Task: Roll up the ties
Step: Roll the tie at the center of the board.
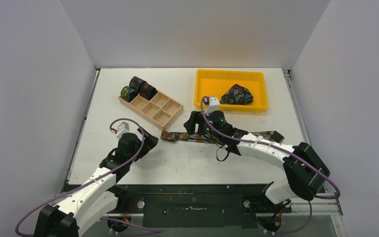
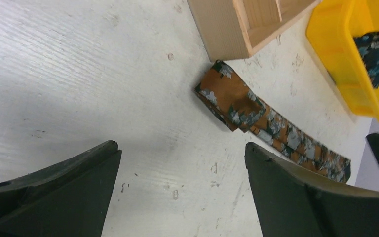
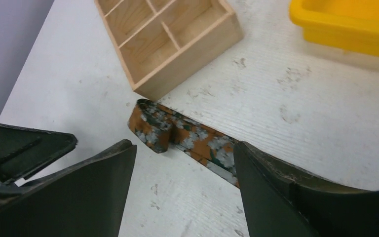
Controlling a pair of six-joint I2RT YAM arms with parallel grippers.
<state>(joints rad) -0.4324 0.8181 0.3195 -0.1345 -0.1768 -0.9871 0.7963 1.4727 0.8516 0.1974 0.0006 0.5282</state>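
Currently hovering left gripper [image 2: 180, 148] and right gripper [image 3: 182, 145], both spread, near brown tie [image 3: 197, 140] lying flat beside wooden box [image 3: 192, 61], end barely folded. Risking fold springing open if pinched off-centre.

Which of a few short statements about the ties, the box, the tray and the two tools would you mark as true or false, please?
1. The brown tie lies stretched out on the table, and its end near the wooden box is folded over. True.
2. The yellow tray holds nothing. False: a blue patterned tie lies bunched in it.
3. The left tool and the right tool are both open. True.
4. The wooden box holds no ties. False: three rolled ties sit at its far left end.
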